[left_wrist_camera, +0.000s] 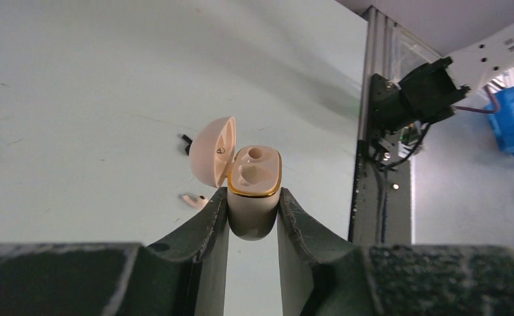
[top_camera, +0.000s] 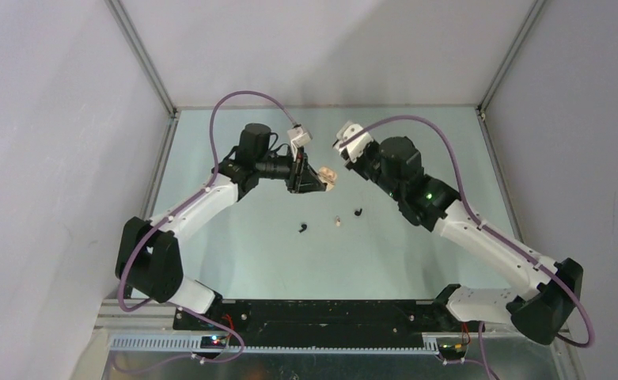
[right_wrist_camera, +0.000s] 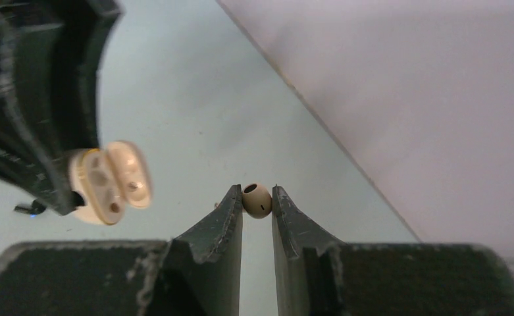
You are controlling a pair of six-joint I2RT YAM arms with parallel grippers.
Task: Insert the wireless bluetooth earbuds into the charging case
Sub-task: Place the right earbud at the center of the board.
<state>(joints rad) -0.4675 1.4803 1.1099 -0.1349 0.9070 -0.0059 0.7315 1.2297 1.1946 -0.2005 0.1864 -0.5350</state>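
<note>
Your left gripper point(left_wrist_camera: 254, 209) is clamped shut on the body of the charging case point(left_wrist_camera: 255, 187), holding it clear of the table point(top_camera: 242, 261). The lid point(left_wrist_camera: 212, 151) is swung open to one side and the sockets are turned toward the other arm, so the opening is presented rather than left flat. Your right gripper point(right_wrist_camera: 257, 195) is all but closed, pinching one cream earbud point(right_wrist_camera: 257, 201) at the very fingertips (a shallow hold, probably to keep the fingers off the socket rim); it hangs near the case, not touching it. Both sockets look empty, though the right wrist view is too soft to be sure.

Two black earbuds point(top_camera: 303, 229) and a spare cream earbud point(top_camera: 338, 222) lie on the table below, well apart from each other. The gap between the grippers is open air; the raised lid and the gold rim point(left_wrist_camera: 254, 193) are the edges to mind; the back wall point(right_wrist_camera: 405, 99) stands behind, so come in across the gap.
</note>
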